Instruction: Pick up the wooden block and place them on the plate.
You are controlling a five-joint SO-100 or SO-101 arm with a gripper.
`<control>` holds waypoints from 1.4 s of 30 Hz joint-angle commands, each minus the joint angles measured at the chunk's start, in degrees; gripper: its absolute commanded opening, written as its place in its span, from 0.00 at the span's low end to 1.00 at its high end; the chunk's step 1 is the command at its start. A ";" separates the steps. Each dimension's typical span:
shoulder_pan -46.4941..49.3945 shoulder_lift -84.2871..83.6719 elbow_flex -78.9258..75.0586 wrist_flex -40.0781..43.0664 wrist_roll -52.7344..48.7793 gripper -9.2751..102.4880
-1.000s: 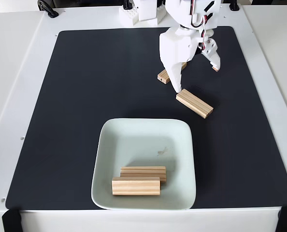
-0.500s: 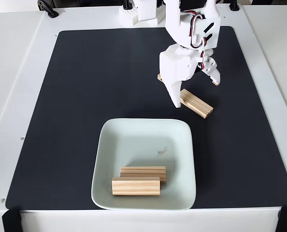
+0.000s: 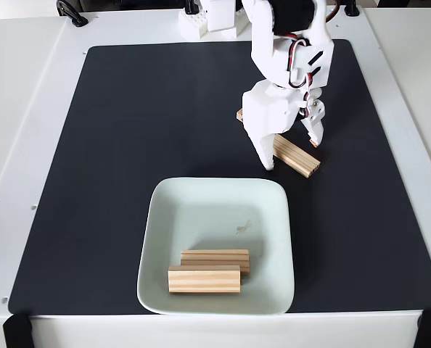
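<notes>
Fixed view: the pincer (image 3: 292,154) has come down and forward over the last second, and now hangs spread open astride the wooden block (image 3: 300,157) lying right of frame centre on the black mat (image 3: 128,145); a grasp looks imminent. Count: four blocks. Two rest on the plate (image 3: 215,199) at lower centre, one sits between the fingers, and one (image 3: 240,114) peeks out behind the arm. White bench (image 3: 27,109) beneath.

No legible text, label, brand, number or sign anywhere in the fixed view; no writing found on any surface.
</notes>
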 commanded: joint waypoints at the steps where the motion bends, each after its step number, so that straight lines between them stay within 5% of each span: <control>1: -1.14 0.26 -1.85 0.35 -0.09 0.41; 16: -3.08 0.26 -1.05 0.44 3.52 0.40; 28: -2.02 1.23 5.10 0.44 3.52 0.07; 35: 0.00 2.72 5.36 0.44 3.69 0.08; 42: -0.26 17.05 5.45 0.44 21.80 0.08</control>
